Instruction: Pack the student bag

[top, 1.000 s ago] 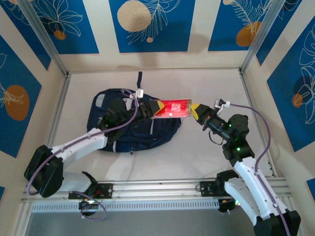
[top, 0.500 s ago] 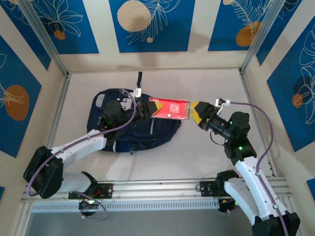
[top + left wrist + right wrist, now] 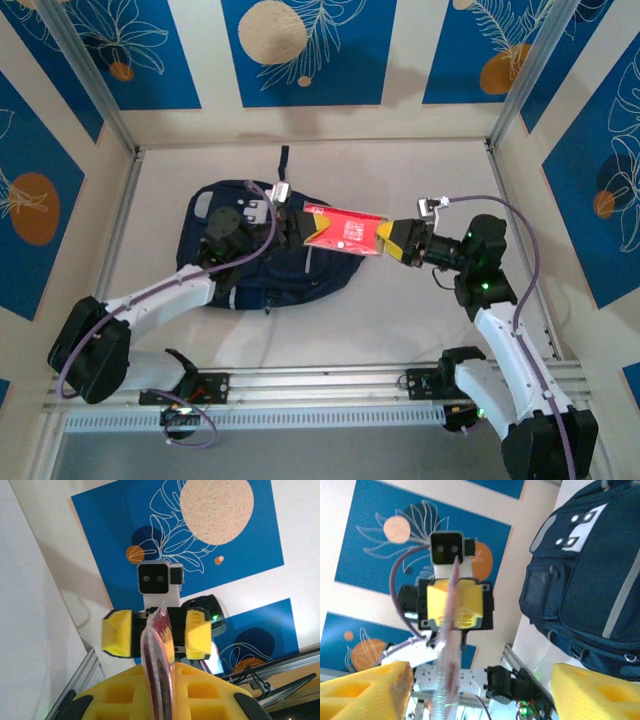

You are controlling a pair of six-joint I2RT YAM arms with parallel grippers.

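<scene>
1. Two grippers meet over the student bag (image 3: 320, 270) in the top view. The bag lies flat on the table (image 3: 400, 180), left of centre. The left gripper (image 3: 293, 222) is clamped on one end of a red packet (image 3: 345, 228) that hangs tilted above the bag's right half. A second ago the right gripper (image 3: 395, 240) pinched the other end. Now its jaws stand parted at that end, which has dipped a little.
2. From the left wrist, the left gripper (image 3: 159, 680) is closed narrow on the packet (image 3: 159, 655), which is seen edge-on. Opposite, the right gripper (image 3: 156, 632) has its pads apart on either side of it.
3. From the right wrist, the right gripper (image 3: 480, 687) is spread wide, and the packet (image 3: 447, 650) runs between the pads untouched. Beyond it, the left gripper (image 3: 455, 604) grips the far end. The bag (image 3: 585, 580) is at right.
4. The hand-over is still under way; for now the left arm alone carries the packet. I cannot see an open compartment.
</scene>
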